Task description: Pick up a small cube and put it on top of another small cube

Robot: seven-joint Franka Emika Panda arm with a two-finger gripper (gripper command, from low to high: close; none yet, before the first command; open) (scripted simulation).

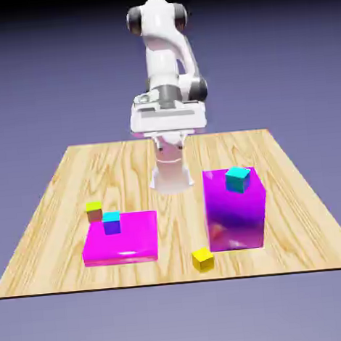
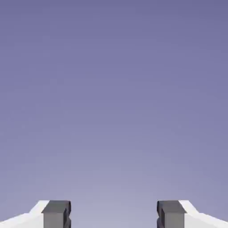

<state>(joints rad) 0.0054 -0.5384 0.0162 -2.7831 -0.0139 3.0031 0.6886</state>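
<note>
A: Where is our small yellow cube (image 1: 203, 259)?
B: It's on the table (image 1: 178, 267), close to the edge farthest from the robot, a bit to the exterior view's right of the middle. It's just beside the bottom corner of the tall pink block (image 1: 235, 215).
A: Which way is it from our claw (image 2: 114, 213)?
B: Low down and out in front, away from the robot's base, and a little to the exterior view's right. They're well apart. The cube has no long side, but it looks a bit turned, so we may need to twist the claw to match.
A: Is the claw holding anything?
B: No, its two fingers are spread wide with only air between them. The hand view shows just the blue-violet backdrop, so we think we must tip the claw down and reach out first.
A: Where does our cube go?
B: On the blue cube with the light blue top (image 1: 112, 223), which sits near the flat pink block's (image 1: 125, 239) back corner, on the exterior view's left. We mustn't bump the tall block!
</note>
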